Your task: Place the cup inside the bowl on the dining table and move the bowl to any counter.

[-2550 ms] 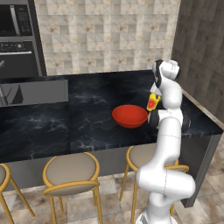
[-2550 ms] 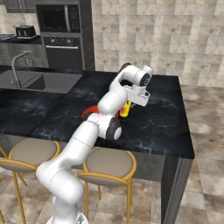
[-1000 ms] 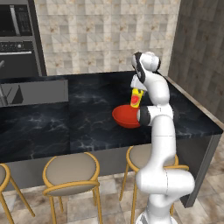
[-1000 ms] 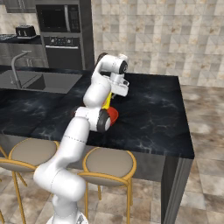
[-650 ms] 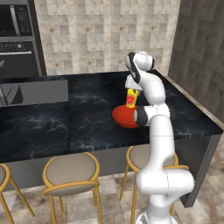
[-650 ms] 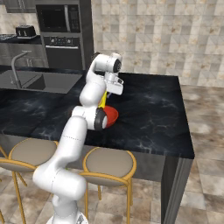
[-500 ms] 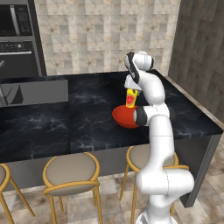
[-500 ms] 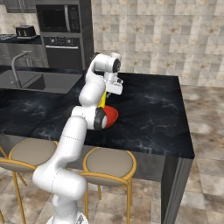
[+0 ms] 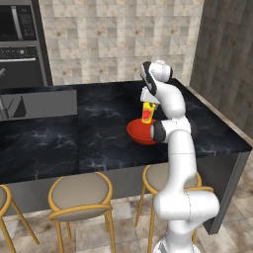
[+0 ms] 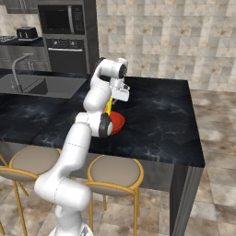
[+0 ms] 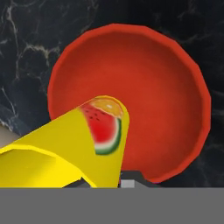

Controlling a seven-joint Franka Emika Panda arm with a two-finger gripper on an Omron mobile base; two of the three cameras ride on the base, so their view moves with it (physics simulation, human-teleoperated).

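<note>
2 steps make up this task, and neither is finished. The hand point(image 9: 147, 105) is clenched on the cup point(image 9: 147, 113), a small yellow cup with a red mark, and holds it just above the bowl point(image 9: 139, 132), a wide red bowl resting on the black marble surface point(image 9: 59, 138) of the dining table. The cup is not yet down inside the bowl. After that, the bowl has to go to a counter, so most of the work remains.

From the left base view, the cup hangs upright under the hand over the bowl's far side, and 3 beige stools point(image 9: 80, 191) line the near edge. In the right base view, the white arm point(image 10: 94, 108) covers most of the cup point(image 10: 108, 107) and half the bowl point(image 10: 117, 123); a sink faucet point(image 10: 19, 69) and a toaster point(image 10: 26, 32) stand at far left. The hand view looks straight down: the cup point(image 11: 83, 140) fills the lower left, a watermelon picture on its side, above the bowl's point(image 11: 148, 83) bare red hollow.
</note>
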